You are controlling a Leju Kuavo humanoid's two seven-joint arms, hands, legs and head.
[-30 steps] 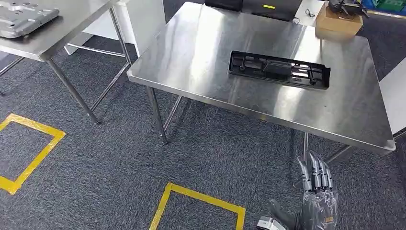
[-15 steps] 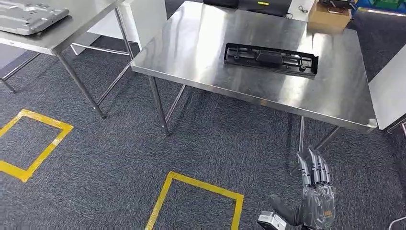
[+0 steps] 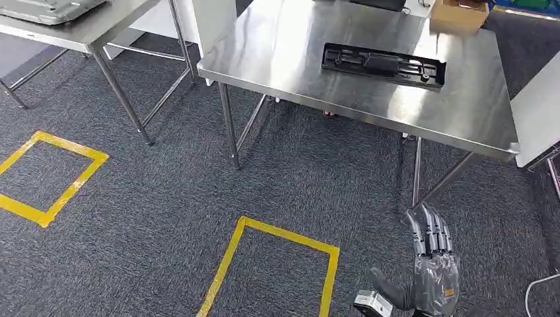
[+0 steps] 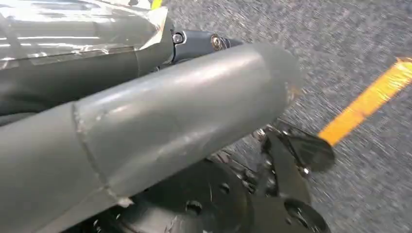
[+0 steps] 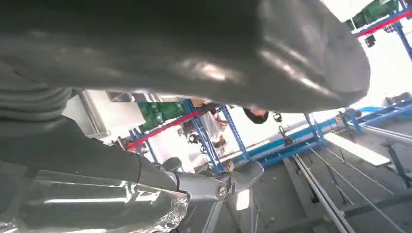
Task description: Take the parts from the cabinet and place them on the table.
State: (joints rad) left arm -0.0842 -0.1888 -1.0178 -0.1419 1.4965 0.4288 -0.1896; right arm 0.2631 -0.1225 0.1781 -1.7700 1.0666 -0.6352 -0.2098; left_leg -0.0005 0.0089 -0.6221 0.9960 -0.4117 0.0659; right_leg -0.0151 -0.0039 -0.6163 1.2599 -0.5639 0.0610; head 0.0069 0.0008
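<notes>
On the steel table [image 3: 343, 72], toward its far right part, a black part [image 3: 383, 64] is laid flat, its long side running roughly along the far edge. A cardboard box [image 3: 458, 14] is set at the table's far right corner, well apart from the part. The table is carried on thin metal legs, under which grey carpet [image 3: 165, 191] is spread. A second steel table [image 3: 79, 30] is seen to the left, with a grey metal plate [image 3: 49, 8] lying on it at the picture's top edge. A white panel [image 3: 538, 112] is placed just beside the first table's right edge. Two outlines of yellow tape are marked on the carpet: one at the left [image 3: 46, 175], one at bottom centre [image 3: 271, 264].

Low in the head view, in front of the table and well apart from the part, the right hand [image 3: 432, 271] is held out with fingers [image 3: 432, 231] extended and close together, nothing being grasped. In the left wrist view the left hand [image 4: 145, 121] is shown as a blurred grey thumb over carpet and tape; whether it is released or clenched cannot be told.
</notes>
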